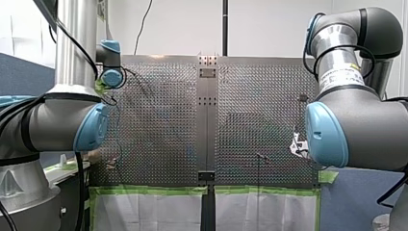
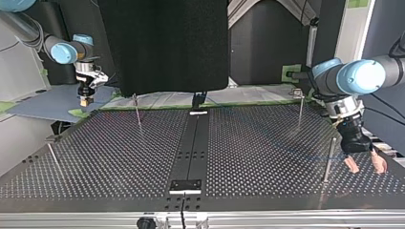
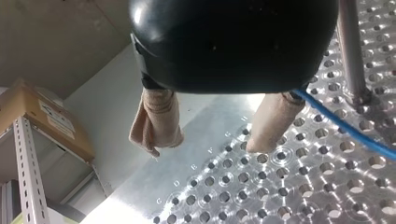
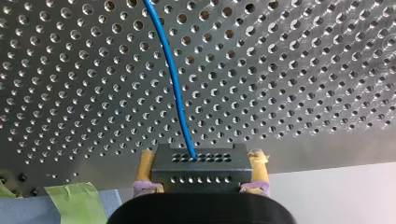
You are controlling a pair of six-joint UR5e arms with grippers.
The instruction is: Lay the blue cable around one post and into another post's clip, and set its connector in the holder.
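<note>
The robot's right pincer [image 4: 201,161] pinches the dark connector [image 4: 201,173] between its yellow pads [image 4: 145,163], over the edge of the perforated table [image 4: 303,70]. The blue cable [image 4: 173,79] leaves the connector's face and runs straight ahead of that pincer across the table. The left pincer [image 3: 212,135] stands spread, its beige pads [image 3: 159,119] holding nothing; the cable passes just beside one pad, toward a metal post [image 3: 352,51] beside the pincer
</note>
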